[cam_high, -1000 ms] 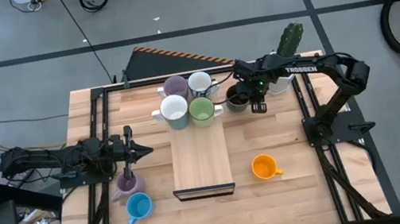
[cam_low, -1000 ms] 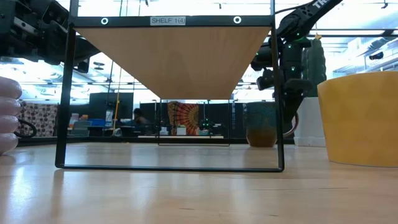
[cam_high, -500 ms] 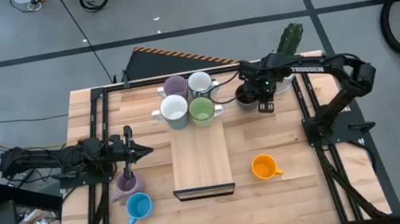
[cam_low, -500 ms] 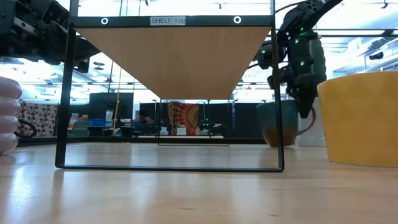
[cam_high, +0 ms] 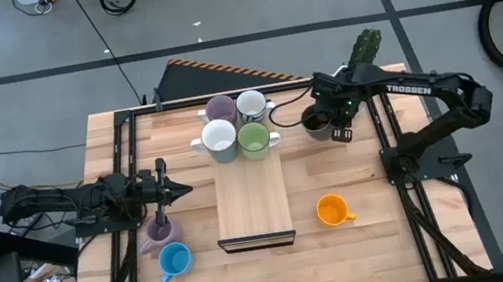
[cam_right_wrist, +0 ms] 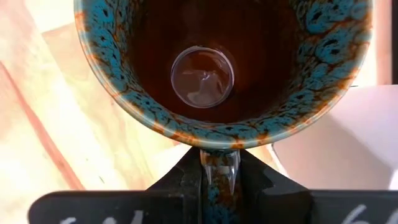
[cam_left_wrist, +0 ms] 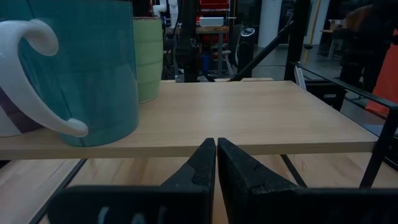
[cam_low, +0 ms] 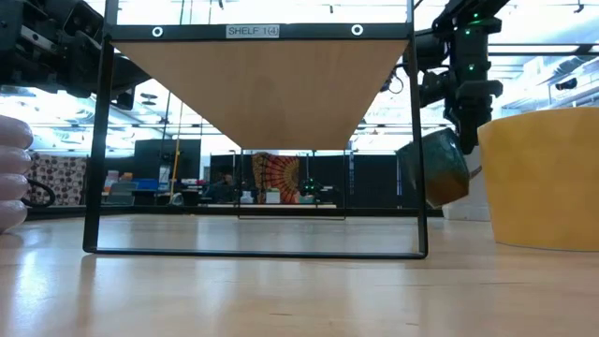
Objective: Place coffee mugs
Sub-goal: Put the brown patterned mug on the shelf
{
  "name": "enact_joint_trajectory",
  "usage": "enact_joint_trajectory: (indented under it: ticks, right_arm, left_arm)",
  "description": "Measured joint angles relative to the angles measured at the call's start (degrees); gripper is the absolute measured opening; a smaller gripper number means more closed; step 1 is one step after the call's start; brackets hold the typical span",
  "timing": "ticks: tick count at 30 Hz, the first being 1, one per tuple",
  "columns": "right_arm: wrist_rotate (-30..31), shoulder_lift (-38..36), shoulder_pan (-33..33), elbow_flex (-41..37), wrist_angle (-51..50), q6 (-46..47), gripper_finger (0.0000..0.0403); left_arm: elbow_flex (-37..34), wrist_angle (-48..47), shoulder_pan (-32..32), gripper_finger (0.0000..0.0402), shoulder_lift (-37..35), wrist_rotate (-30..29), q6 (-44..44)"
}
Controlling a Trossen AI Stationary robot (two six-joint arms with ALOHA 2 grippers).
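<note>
The right gripper (cam_high: 336, 130) hangs above the table (cam_high: 369, 244) just past the far right corner of the wooden shelf (cam_high: 251, 197), its 2 fingers (cam_right_wrist: 186, 180) pinched tight on the handle of the dark brown mug (cam_high: 316, 123). In the low view that mug (cam_low: 435, 168) is off the tabletop and tilted, its lower edge clear of the wood, with open air under it. The wrist view looks straight into its glazed bowl, the speckled blue rim directly ahead of the fingertips. On the side of the fingers toward the shelf, 4 mugs crowd its far end: a purple mug (cam_high: 220, 109), a white mug (cam_high: 252, 106), a grey-white mug (cam_high: 220, 138) and the light green mug (cam_high: 254, 139), whose handle reaches to the shelf's right edge, near the held mug. The rest of the shelf top toward the near edge is bare board. The cactus pot (cam_high: 365, 50) stands close behind the right gripper. The orange mug (cam_high: 333, 211) sits well apart, on open table right of the shelf. The left gripper (cam_high: 181, 189) waits left of the shelf, fingers (cam_left_wrist: 202, 165) pressed together on nothing, level with the shelf's edge; a second purple mug (cam_high: 158, 231) and the blue mug (cam_high: 173, 262) stand just beside it.
</note>
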Motion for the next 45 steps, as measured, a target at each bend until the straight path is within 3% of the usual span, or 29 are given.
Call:
enact_joint_trajectory:
  ticks: [16, 28, 37, 45]
  right_arm:
    - [-3.9, -10.6, 2.7, 0.1, 1.0, 5.4, 0.0054]
    - [-6.5, -16.5, 17.4, 0.1, 3.9, 14.5, 0.0054]
    - [-5.8, -16.0, 24.7, 0.2, 7.3, 18.6, 0.0054]
    - [-3.3, -14.3, 31.0, 5.7, 7.0, 20.8, 0.0054]
  left_arm:
    - [0.0, 0.0, 0.0, 0.0023, 0.0, 0.0, 0.0]
    - [0.0, 0.0, 0.0, 0.0023, 0.0, 0.0, 0.0]
    - [0.0, 0.0, 0.0, 0.0023, 0.0, 0.0, 0.0]
    - [0.0, 0.0, 0.0, 0.0023, 0.0, 0.0, 0.0]
